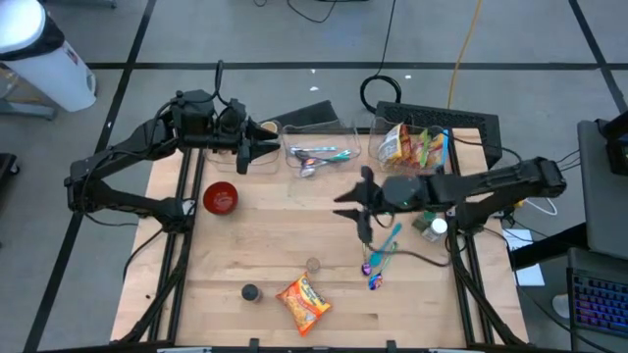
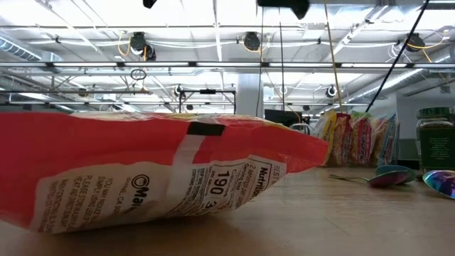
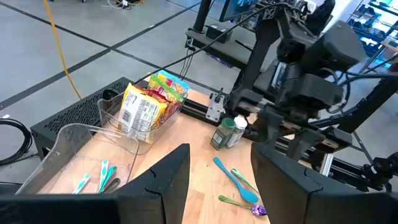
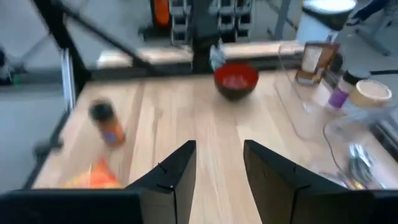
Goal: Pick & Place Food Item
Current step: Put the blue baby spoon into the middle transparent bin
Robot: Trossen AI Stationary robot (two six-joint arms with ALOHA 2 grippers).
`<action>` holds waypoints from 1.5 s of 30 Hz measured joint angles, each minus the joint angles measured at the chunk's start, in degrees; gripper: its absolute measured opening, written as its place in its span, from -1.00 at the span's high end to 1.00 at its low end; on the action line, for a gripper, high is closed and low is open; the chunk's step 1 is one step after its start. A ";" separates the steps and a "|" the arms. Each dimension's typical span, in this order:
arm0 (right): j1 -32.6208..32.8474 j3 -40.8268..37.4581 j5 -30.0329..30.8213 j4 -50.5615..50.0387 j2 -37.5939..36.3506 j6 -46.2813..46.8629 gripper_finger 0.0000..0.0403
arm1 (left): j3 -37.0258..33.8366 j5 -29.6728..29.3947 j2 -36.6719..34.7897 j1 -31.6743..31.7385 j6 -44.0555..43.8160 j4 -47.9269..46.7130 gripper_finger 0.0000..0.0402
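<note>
1. My right gripper (image 1: 351, 208) hovers over the middle of the table (image 1: 265, 245), fingers parted and holding nothing.
2. My left gripper (image 1: 265, 143) waits at the far-left edge beside the clear bin (image 1: 319, 149), likewise spread and empty.
3. The orange snack packet (image 1: 302, 302) lies flat near the table's front edge, apart from both grippers.

You have one orange snack packet (image 1: 303, 303) lying loose on the table (image 1: 255, 245), one red bowl (image 1: 220, 197) and three clear bins (image 1: 345, 132). One bin holds a few utensils (image 1: 319, 158), another several snack bags (image 1: 412, 145). Two colourful spoons (image 1: 381, 257), one spice jar (image 1: 432, 226) and one small dark-capped jar (image 1: 250, 291) also sit there.
</note>
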 joint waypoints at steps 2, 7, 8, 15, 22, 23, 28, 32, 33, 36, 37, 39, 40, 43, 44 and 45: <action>2.03 -0.02 1.35 -3.79 -1.37 -0.92 0.38 | 0.00 0.00 0.00 0.01 0.00 -0.02 0.12; 6.16 -0.02 1.95 -13.20 -3.24 0.82 0.38 | 0.00 0.00 0.00 0.01 0.00 -0.02 0.12; 6.93 -0.02 2.68 -15.54 -3.24 1.76 0.38 | 0.00 0.00 0.00 0.01 0.00 -0.02 0.12; 9.33 -0.02 2.93 -27.79 -1.99 7.37 0.38 | 0.00 0.00 0.00 0.00 0.00 -0.02 0.12; 8.30 -0.02 2.90 -29.24 -1.74 5.86 0.38 | 0.00 0.00 0.00 0.01 0.00 -0.04 0.12; 7.80 -0.02 2.93 -29.27 -1.79 5.83 0.38 | 0.00 0.00 0.00 0.00 0.00 -0.04 0.12; 6.31 -0.02 2.58 -28.96 -1.89 7.20 0.38 | 0.00 0.00 0.00 0.02 0.00 -0.04 0.12; 6.29 -0.02 2.53 -28.61 -1.91 7.74 0.38 | 0.00 0.00 0.00 0.02 0.00 -0.04 0.12; 6.29 -0.02 2.52 -28.51 -1.91 7.68 0.38 | 0.00 0.00 0.00 0.00 0.00 -0.04 0.12; 6.29 -0.02 2.48 -27.72 -1.91 7.08 0.37 | 0.00 0.00 0.00 0.00 0.00 -0.04 0.12; 6.27 -0.02 2.42 -27.14 -1.91 6.21 0.35 | 0.02 0.00 0.00 0.02 0.00 -0.04 0.12; 6.29 -0.02 2.15 -25.95 -1.91 3.38 0.32 | 0.02 0.00 0.00 0.00 0.00 -0.04 0.12; 6.25 -0.02 1.46 -25.30 -1.91 1.86 0.29 | 0.02 0.00 0.00 0.01 0.00 -0.04 0.12; 5.18 -0.02 -0.89 -23.48 -1.89 -0.66 0.21 | 0.02 0.00 0.00 0.00 0.00 -0.04 0.12; 4.53 -0.01 -2.20 -23.24 -1.89 -0.97 0.18 | 0.02 0.00 0.00 0.00 0.00 -0.02 0.12; 3.79 0.00 -3.96 -23.23 -1.89 -1.02 0.15 | 0.02 0.00 0.00 0.00 0.00 -0.02 0.12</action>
